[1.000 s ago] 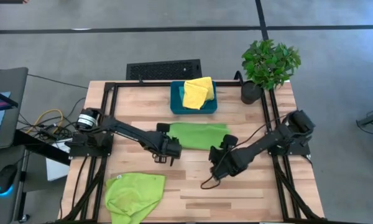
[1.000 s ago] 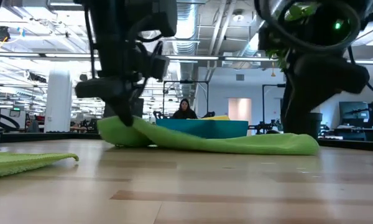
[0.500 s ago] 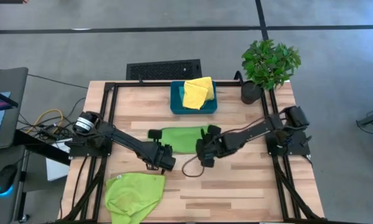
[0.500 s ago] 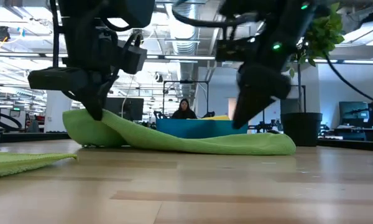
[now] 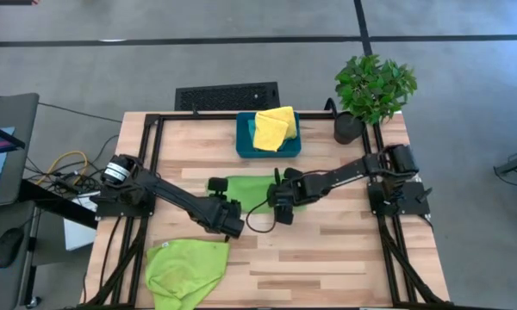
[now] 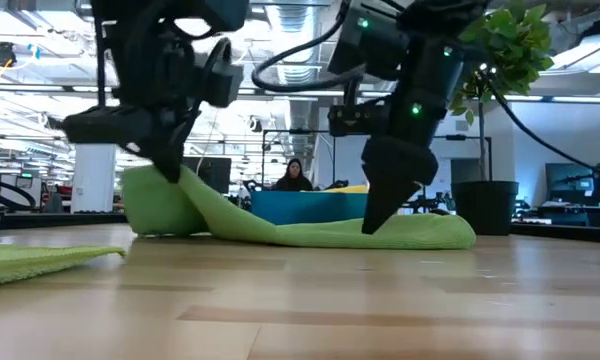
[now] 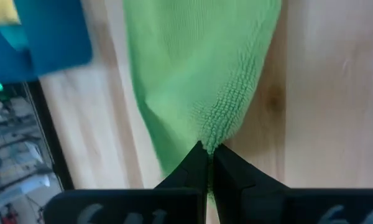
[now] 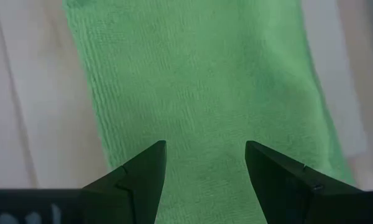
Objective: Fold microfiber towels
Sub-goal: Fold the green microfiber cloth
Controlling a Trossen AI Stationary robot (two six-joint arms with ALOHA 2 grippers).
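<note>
A lime green towel (image 5: pixel 252 191) lies across the middle of the table, folded into a strip, and also shows in the low view (image 6: pixel 420 232). My left gripper (image 5: pixel 217 185) is shut on its left end. My right gripper (image 5: pixel 281 200) is open and points down over the strip's middle (image 8: pixel 199 93), with its fingertips at the cloth's surface (image 6: pixel 372 224). A second lime green towel (image 5: pixel 185 267) lies crumpled at the near left. A yellow towel (image 5: pixel 274 127) lies in the teal bin (image 5: pixel 246 142). The teal towel shows beside it. My left gripper pinches the towel's left end at a rounded corner (image 7: pixel 219 127) between its two shut fingers (image 7: pixel 196 163). It comes in slanting from the near side and above. That end is raised off the table (image 6: pixel 165 195); the rest of the strip lies flat. My right gripper's fingertips stand at the cloth; I cannot tell whether they touch.
A potted plant (image 5: pixel 372 90) stands at the far right corner. A black keyboard-like object (image 5: pixel 227 96) lies beyond the far edge. Bare wood shows on the near right of the table (image 5: pixel 345 258). A person sits far off in the room (image 6: pixel 296 176).
My left gripper has drawn the towel's left end toward the table's left edge and raised it a little; the whole strip has slid left. My right gripper has gone from the near right toward the far left, and now points down over the strip's middle.
</note>
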